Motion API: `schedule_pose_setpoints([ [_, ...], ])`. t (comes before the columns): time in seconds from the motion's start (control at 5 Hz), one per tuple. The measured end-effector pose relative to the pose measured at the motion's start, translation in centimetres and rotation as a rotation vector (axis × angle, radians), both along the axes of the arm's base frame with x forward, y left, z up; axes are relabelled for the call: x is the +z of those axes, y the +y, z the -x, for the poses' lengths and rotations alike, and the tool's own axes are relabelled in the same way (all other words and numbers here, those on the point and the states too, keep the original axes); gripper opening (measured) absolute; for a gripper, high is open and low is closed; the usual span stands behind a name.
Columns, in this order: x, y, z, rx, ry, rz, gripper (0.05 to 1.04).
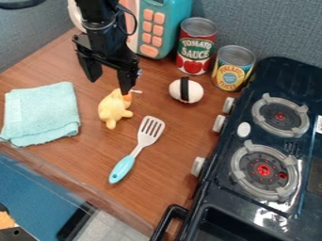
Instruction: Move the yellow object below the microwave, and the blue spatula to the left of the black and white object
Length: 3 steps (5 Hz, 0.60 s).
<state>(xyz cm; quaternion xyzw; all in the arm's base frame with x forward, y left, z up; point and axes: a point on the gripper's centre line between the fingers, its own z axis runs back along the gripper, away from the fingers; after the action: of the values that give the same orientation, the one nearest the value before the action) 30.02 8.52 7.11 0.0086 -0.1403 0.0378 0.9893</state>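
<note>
Stove (217,202), dark and glossy, runs up the right side of my camera view, its black handle (167,217) jutting out at the lower edge. Pale knobs (197,166) line the side that faces the wooden counter (170,164), and two grey burners (235,173) with red centres sit on top.

On the counter I have the blue spatula (123,168) lying at a slant, handle toward me, its pale slotted head pointing away and a little right. Over on the left lies a folded light-blue cloth (43,113). Between the cloth and the spatula's head I find the yellow object (114,108), a small plush toy with an orange patch near its top, resting on the wood.

My gripper (110,87) hangs just past the toy, its two fingers spread well apart with nothing pinched between them. The right-hand fingertip in my view is right by the toy's top; I can't tell whether they touch.

To the right of the claw sits the black and white object (194,91), rounded, with a dark band. Behind it I see the red-labelled tomato sauce can (196,47) and, to its right, a yellow-labelled can (231,70). Farther back, behind the arm, stands the teal microwave (177,29) with pink buttons.
</note>
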Motion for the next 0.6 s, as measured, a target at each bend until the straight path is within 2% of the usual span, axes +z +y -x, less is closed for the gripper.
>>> schedule_pose_setpoints([
  [0.2,-0.8,-0.2,0.2,0.006,0.027,0.017,1.000],
  [0.4,-0.8,-1.2,0.2,0.035,0.028,0.084,1.000],
  [0.6,-0.4,-2.1,0.7,0.060,0.011,0.090,0.999],
])
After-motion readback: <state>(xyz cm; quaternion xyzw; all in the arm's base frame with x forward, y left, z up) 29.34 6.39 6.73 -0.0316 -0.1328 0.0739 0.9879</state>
